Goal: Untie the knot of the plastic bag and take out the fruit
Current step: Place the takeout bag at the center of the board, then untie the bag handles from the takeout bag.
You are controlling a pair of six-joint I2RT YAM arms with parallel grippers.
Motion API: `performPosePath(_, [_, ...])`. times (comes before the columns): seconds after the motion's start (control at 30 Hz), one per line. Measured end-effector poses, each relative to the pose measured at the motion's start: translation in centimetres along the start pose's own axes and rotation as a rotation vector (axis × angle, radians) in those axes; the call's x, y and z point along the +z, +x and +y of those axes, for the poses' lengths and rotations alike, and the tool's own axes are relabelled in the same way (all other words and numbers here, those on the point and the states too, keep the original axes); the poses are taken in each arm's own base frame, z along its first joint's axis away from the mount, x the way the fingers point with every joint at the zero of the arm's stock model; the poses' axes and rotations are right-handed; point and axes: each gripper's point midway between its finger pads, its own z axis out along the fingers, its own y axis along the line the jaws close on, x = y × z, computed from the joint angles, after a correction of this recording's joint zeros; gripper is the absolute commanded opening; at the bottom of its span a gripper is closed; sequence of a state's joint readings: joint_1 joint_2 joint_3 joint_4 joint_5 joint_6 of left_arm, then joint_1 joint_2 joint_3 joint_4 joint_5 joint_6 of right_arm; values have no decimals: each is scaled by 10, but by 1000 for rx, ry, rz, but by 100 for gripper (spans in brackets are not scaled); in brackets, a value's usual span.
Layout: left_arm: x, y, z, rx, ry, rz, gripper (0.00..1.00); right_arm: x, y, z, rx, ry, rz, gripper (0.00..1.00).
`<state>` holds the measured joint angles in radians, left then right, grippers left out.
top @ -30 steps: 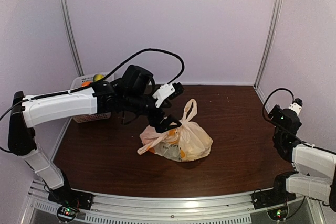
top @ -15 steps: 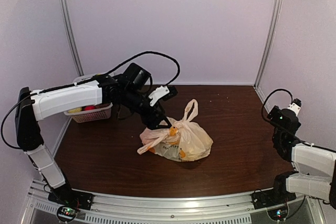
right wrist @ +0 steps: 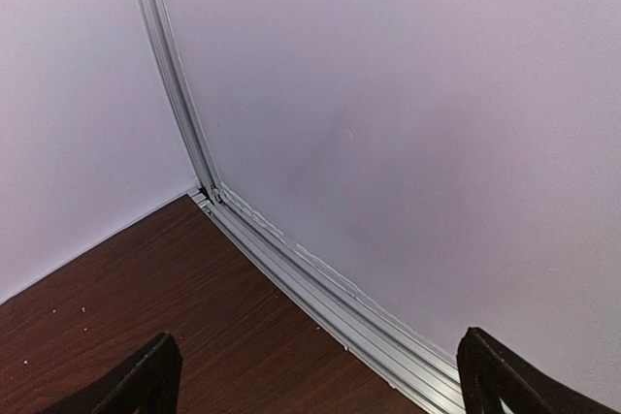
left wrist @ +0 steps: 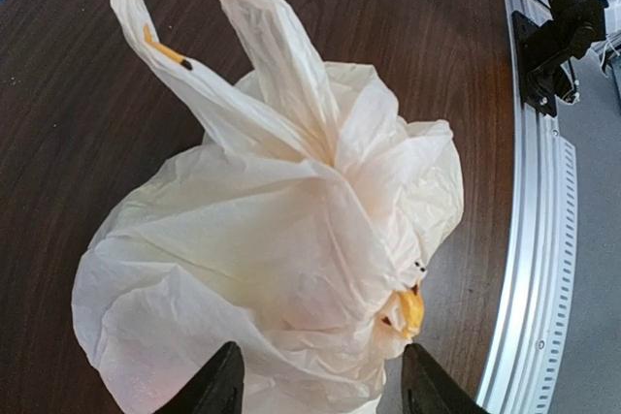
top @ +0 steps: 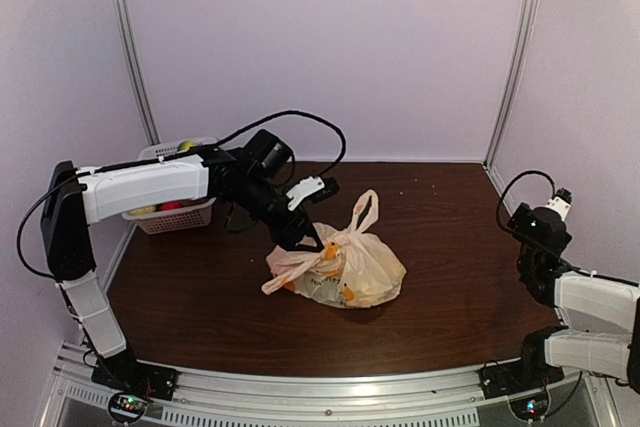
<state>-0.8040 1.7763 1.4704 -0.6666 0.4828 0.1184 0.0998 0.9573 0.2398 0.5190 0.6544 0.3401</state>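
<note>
- While the knot (left wrist: pixel 338 167) is tied, nothing's done yet: bag (top: pixel 365 269) sits shut mid-counter (top: pixel 460 287), one handle loop sticking up, the other flopped toward the left.
- No fruit out on the counter. It's prob inside the bag, but can't make it out thru the plastic.
- Left gripper (left wrist: pixel 325 390) is down over the bag's top, fingers spread either side of the bunched plastic nr the knot. No pinch visible.
- Right gripper (right wrist: pixel 320 375) sits far right, well apart from the bag, fingers wide, holding nothing.
- Basket (top: pixel 172 215) at back left holds other bits.
- Left to do, imo: grab knot or handle, work it loose (prob needs 2nd arm), open bag, lift fruit out.
</note>
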Motion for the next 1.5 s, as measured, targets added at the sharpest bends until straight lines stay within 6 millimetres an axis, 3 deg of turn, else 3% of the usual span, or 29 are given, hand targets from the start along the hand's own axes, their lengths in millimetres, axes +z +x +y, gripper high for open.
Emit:
performPosePath(0.17, [10, 3, -1, -32, 38, 13, 33, 1, 0, 1, -3, 1, 3, 100])
performPosePath(0.53, [11, 0, -7, -58, 76, 2, 0, 0, 0, 1, -2, -5, 4, 96])
performPosePath(0.77, [10, -7, -9, -72, 91, -29, 0, -6, -8, 19, 1, -118, 2, 87])
performPosePath(1.0, [4, -18, -11, -97, 85, -86, 0, -25, -15, 61, -43, -337, -8, 83])
performPosePath(1.17, [-4, -22, -10, -116, 60, -119, 0, -57, -6, 111, -127, -546, 53, 85])
performPosePath(1.23, [-5, -21, -10, -130, 51, -127, 0, -77, -6, 133, -152, -643, 75, 92])
performPosePath(1.37, [-6, -19, -6, -155, 25, -133, 0, -128, -11, 176, -181, -862, 116, 93])
performPosePath(1.5, [-8, -19, 1, -167, -20, -144, 0, -166, -7, 197, -160, -1021, 179, 93])
